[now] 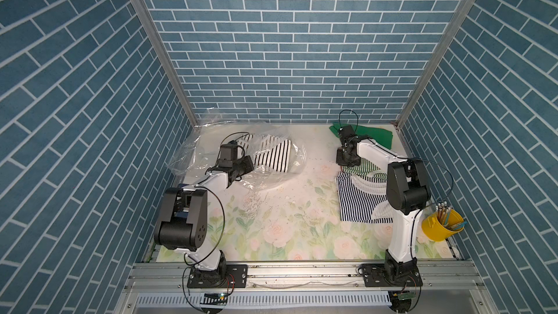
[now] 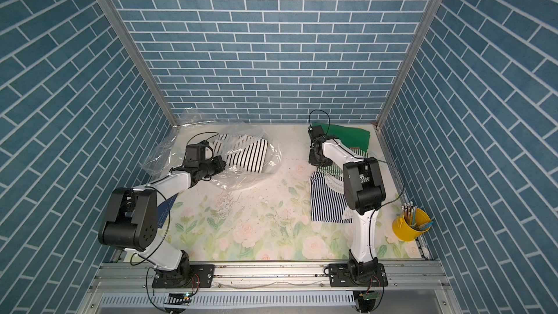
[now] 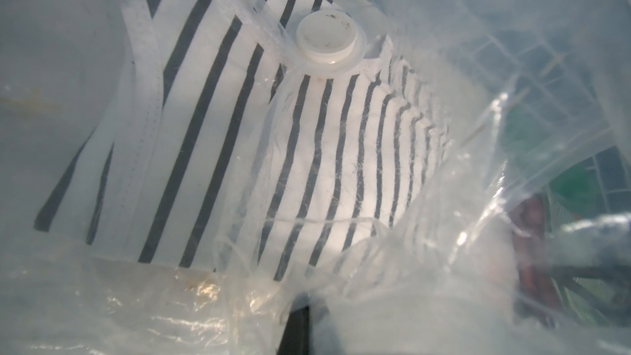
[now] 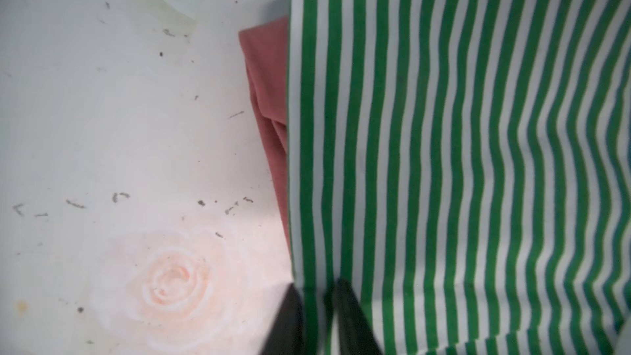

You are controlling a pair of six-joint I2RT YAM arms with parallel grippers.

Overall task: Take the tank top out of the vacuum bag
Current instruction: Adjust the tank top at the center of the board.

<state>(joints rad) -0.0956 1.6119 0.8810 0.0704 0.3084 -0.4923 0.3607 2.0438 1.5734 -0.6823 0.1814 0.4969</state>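
Observation:
The vacuum bag [image 1: 208, 146] [image 2: 169, 154], crinkly clear plastic, lies at the back left of the table. Its round white valve [image 3: 327, 40] shows in the left wrist view. Inside the bag lies the tank top [image 1: 273, 157] [image 2: 249, 155] [image 3: 211, 131], white with black stripes. My left gripper [image 1: 249, 167] [image 3: 304, 302] is shut on bunched plastic at the bag's near edge. My right gripper [image 1: 342, 163] [image 4: 317, 288] points down at the right and is closing on the edge of a green-and-white striped garment [image 4: 461, 165] [image 1: 367, 166].
A red cloth [image 4: 266, 97] peeks out from under the green-striped garment. A navy-and-white striped garment [image 1: 353, 203] lies in front of it, and a plain green cloth [image 1: 374, 134] lies at the back right. A yellow bucket of pencils [image 1: 440, 225] stands at the right edge.

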